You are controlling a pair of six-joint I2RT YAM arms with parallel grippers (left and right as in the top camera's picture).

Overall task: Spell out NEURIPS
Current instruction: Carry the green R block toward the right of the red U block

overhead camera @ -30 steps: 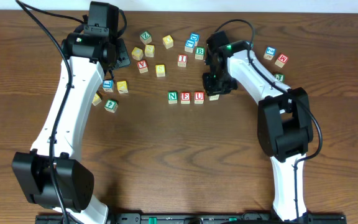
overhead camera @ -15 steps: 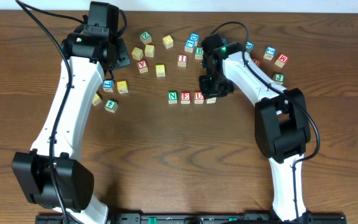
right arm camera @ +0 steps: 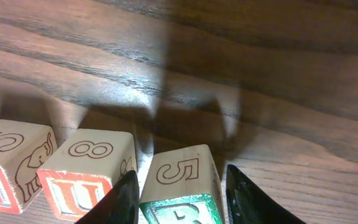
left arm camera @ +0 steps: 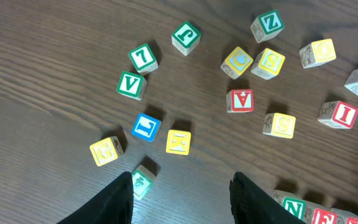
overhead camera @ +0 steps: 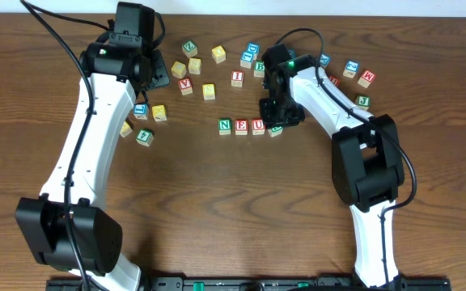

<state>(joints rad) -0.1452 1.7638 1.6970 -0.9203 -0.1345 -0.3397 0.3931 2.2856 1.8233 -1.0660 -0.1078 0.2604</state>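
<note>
- you'll see the right gripper [right arm camera: 179, 202] straddling the 5-topped cube [right arm camera: 182, 173], whose green front letter is cut off.
- one of its fingers [right arm camera: 120, 200] sits against that cube; a sliver of gap shows at the other.
- just beside it stand the red u cube [right arm camera: 92, 167] and the elephant cube [right arm camera: 17, 160], in one row on the wood table [right arm camera: 260, 74].

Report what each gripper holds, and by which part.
Left gripper: nothing, jaws open. Right gripper: its fingers flank the green-lettered block at two opposite side faces, block resting on the table; whether they grip it cannot be told.
</note>
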